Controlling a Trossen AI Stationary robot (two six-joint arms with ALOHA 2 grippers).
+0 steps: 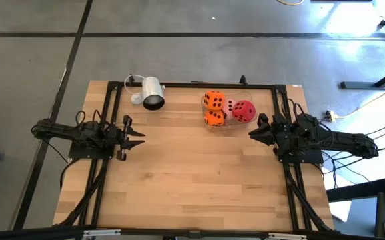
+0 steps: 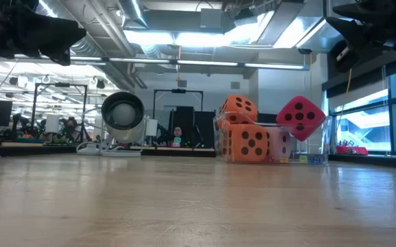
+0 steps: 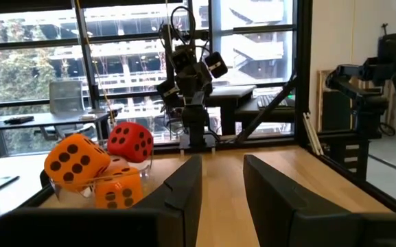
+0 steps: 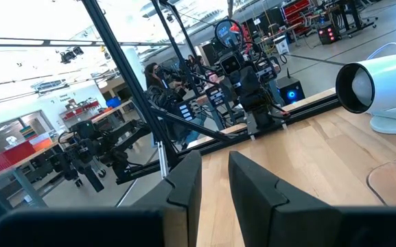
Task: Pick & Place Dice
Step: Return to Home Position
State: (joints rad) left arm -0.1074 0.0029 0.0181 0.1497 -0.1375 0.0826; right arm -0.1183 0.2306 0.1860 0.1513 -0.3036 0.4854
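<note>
Four dice sit heaped in a clear container (image 1: 227,125) near the table's far edge. One orange die (image 1: 213,100) rests on top of the other orange die (image 1: 213,119). The red die (image 1: 243,111) leans tilted on the container's right side, with the pale pink die (image 1: 232,105) between them. The low view shows the upper orange die (image 2: 239,108), the lower one (image 2: 246,142), the red die (image 2: 299,116) and the pink die (image 2: 280,144). My left gripper (image 1: 139,137) is open at the table's left. My right gripper (image 1: 253,130) is open just near-right of the container. Neither touches anything.
A white cylindrical lamp (image 1: 152,93) lies on its stand at the far edge, left of the dice, also seen in the right wrist view. A black frame (image 1: 179,85) borders the table. Bare wood (image 1: 192,173) lies between the arms.
</note>
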